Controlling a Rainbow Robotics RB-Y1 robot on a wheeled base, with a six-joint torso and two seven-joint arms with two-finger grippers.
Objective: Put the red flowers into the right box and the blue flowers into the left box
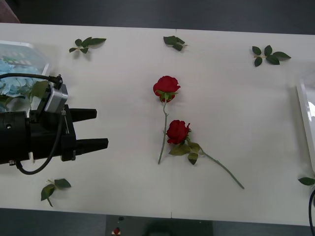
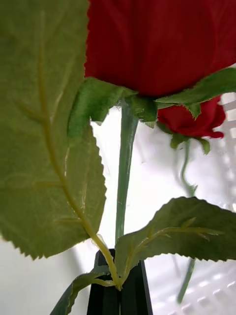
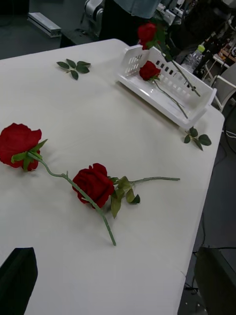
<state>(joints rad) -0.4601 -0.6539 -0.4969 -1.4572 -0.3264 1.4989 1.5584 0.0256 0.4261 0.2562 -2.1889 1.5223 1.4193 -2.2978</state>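
Observation:
Two red flowers lie crossed mid-table: one rose (image 1: 166, 86) (image 3: 18, 142) farther back, the other (image 1: 177, 131) (image 3: 93, 185) nearer. My left gripper (image 1: 102, 129) hovers open to their left, black fingers pointing at them. My right gripper (image 2: 119, 261) is shut on the stem of a third rose (image 2: 157, 44) (image 3: 147, 32), held above the right box (image 3: 167, 106) (image 1: 302, 113). Another rose (image 3: 149, 70) (image 2: 196, 118) lies inside that white tray. Blue flowers (image 1: 11, 83) rest in the left box (image 1: 29, 46), behind my left arm.
Loose green leaf sprigs lie near the far table edge (image 1: 87, 44) (image 1: 173, 43) (image 1: 268, 54), by the near left edge (image 1: 54, 189) and beside the right box (image 1: 306, 181). A bottle (image 3: 195, 55) stands beyond the tray.

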